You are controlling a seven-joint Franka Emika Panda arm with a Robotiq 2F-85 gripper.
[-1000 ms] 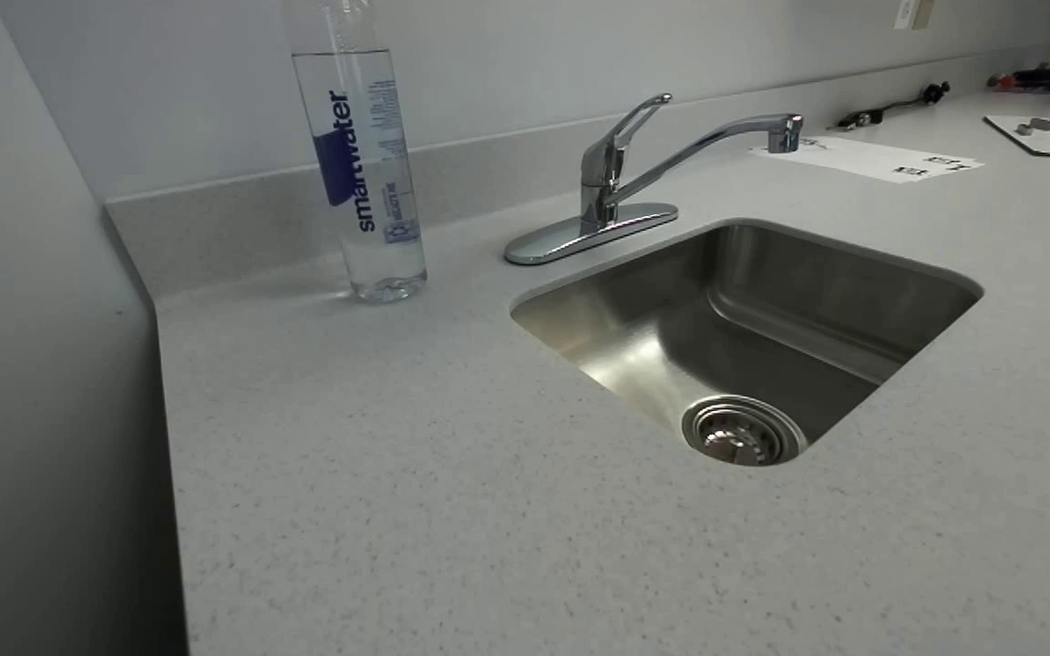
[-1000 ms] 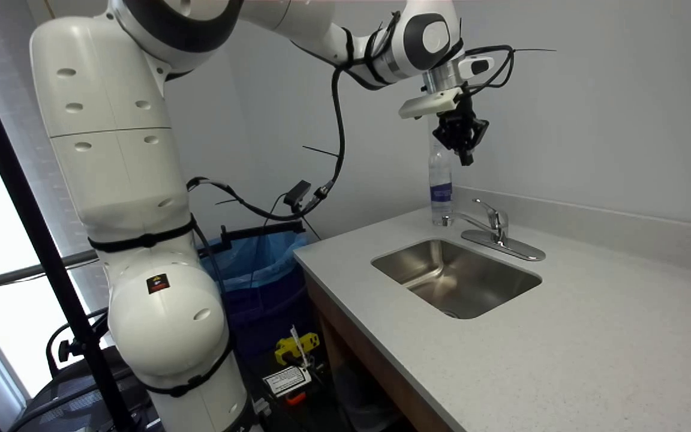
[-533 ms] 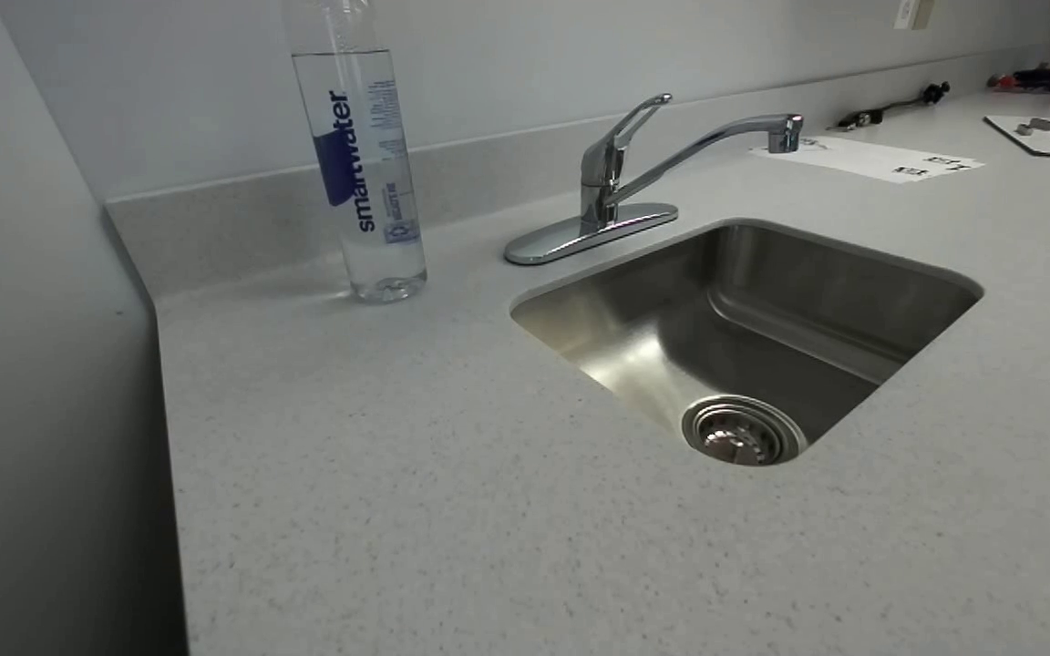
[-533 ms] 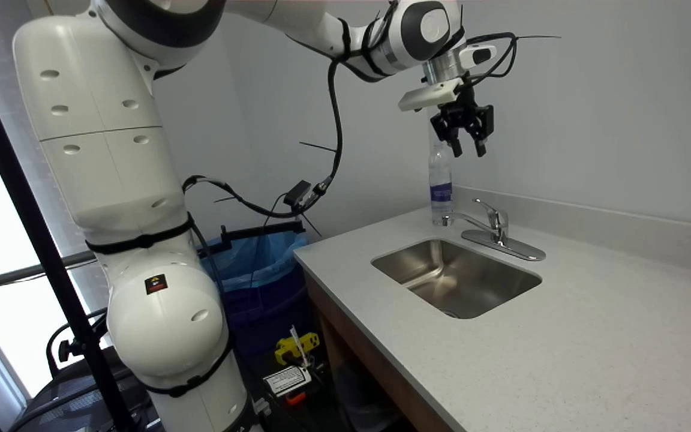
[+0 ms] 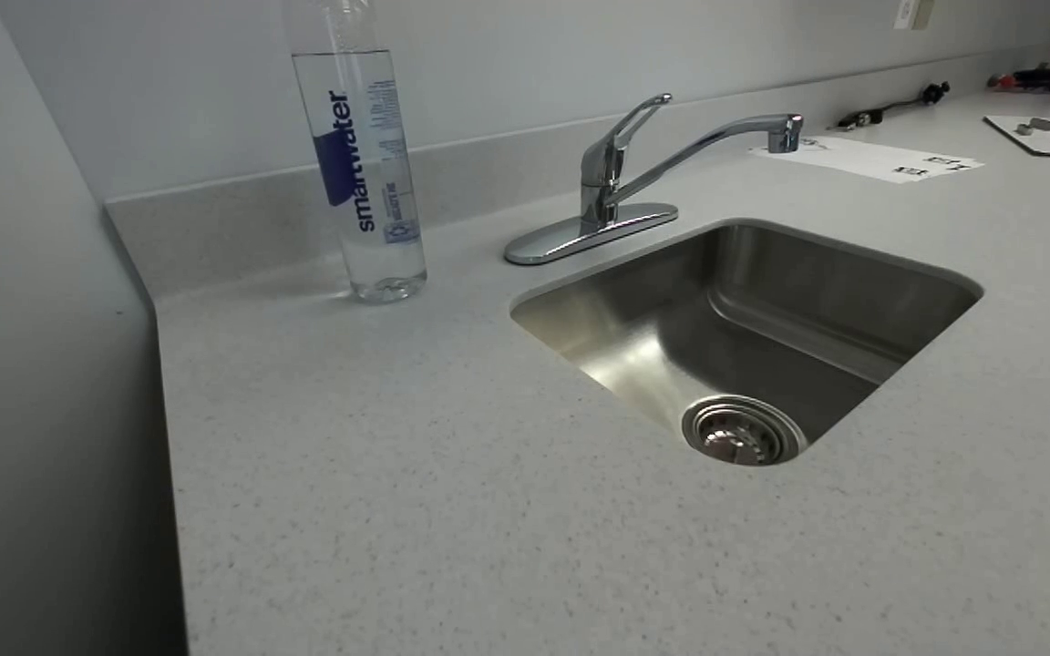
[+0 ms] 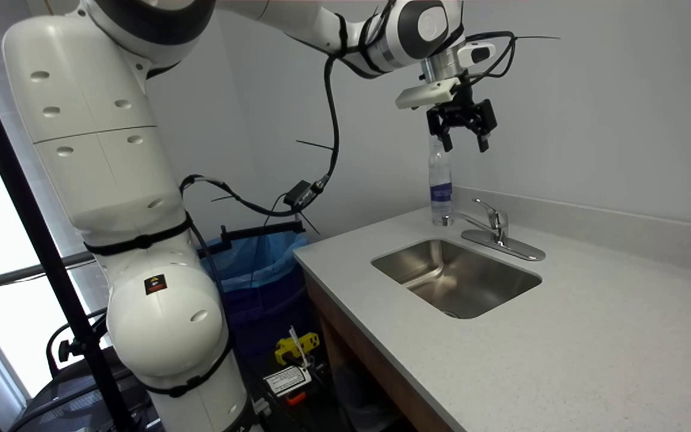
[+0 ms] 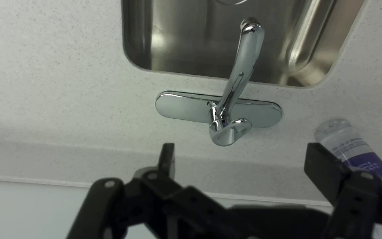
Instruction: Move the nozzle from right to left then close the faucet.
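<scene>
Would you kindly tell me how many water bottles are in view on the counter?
1: the clear Smartwater bottle, upright on the counter beside the faucet, not touching it. Indistinct clutter at the counter's far end might hide another.

Lab-like room: robot arm [image 6: 126, 174] beside a counter [image 6: 561, 348] with sink [image 6: 459, 279].

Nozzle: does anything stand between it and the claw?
Only the lever, partly: in the wrist view it stands at the base of the nozzle, on the side toward the open claw. Nothing else visible lies between; the bottle stands off to one side.
</scene>
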